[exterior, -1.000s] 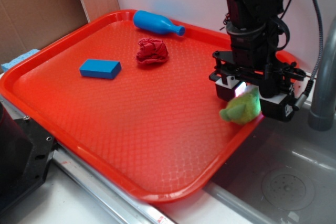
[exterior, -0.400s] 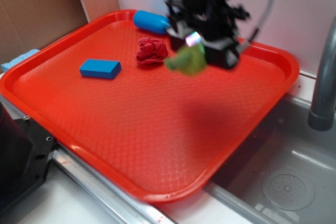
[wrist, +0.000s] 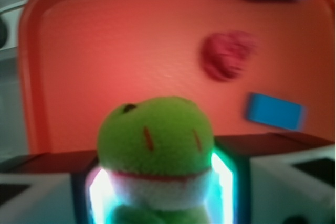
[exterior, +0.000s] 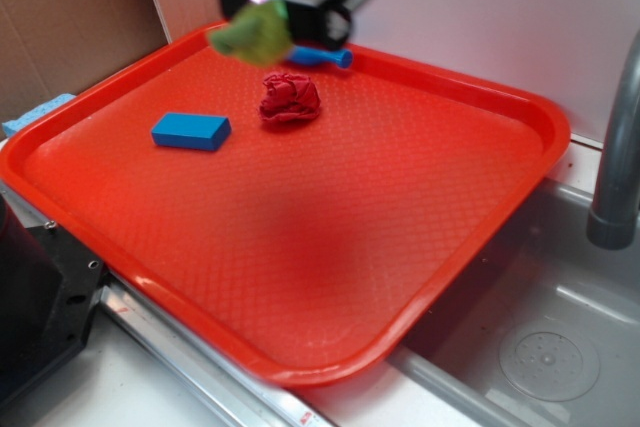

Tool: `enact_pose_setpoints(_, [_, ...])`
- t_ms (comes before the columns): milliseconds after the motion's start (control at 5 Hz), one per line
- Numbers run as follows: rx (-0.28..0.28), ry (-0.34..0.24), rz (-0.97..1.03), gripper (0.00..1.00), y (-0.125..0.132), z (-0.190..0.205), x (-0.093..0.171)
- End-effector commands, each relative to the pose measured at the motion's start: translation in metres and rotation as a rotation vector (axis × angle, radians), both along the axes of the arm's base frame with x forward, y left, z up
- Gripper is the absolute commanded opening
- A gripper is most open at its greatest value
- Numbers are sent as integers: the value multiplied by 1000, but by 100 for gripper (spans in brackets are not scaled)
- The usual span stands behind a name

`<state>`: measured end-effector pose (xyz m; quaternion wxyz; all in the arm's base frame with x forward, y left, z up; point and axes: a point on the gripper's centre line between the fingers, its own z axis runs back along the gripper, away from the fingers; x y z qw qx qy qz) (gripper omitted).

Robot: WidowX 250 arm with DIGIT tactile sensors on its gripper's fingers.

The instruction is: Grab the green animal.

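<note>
- So the grab looks basically done: my end effector (exterior: 262,9) is pinched on the green animal (exterior: 252,33), and the toy hangs in the air above the far left corner of the red tray (exterior: 520,107), not touching it.
- Wrist view backs that up. The plush head (wrist: 155,139) fills the bottom middle of the frame, wedged between my two fingers (wrist: 286,179), with the tray floor well below it.
- Everything else sits on the tray untouched: the red cloth ball (exterior: 290,99) near the middle back, the blue block (exterior: 191,131) to its left, and the blue bottle (exterior: 322,55) at the back edge, partly hidden behind me.
- What's left, as far as I can judge: pretty much nothing but keeping the squeeze on. It's soft and fuzzy, so slipping out is the one thing I'd worry about.
- The exterior view is blurry around me, so I can't say how deep the toy sits in the grip.
</note>
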<state>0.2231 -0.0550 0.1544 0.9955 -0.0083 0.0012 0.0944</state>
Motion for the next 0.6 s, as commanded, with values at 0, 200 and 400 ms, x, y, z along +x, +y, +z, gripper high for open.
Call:
enact_pose_setpoints(0, [4, -77, 130, 0, 48, 36, -35])
enact_pose_setpoints(200, [-9, -90, 158, 0, 60, 39, -40])
enact_pose_setpoints(400, [36, -73, 144, 0, 57, 37, -32])
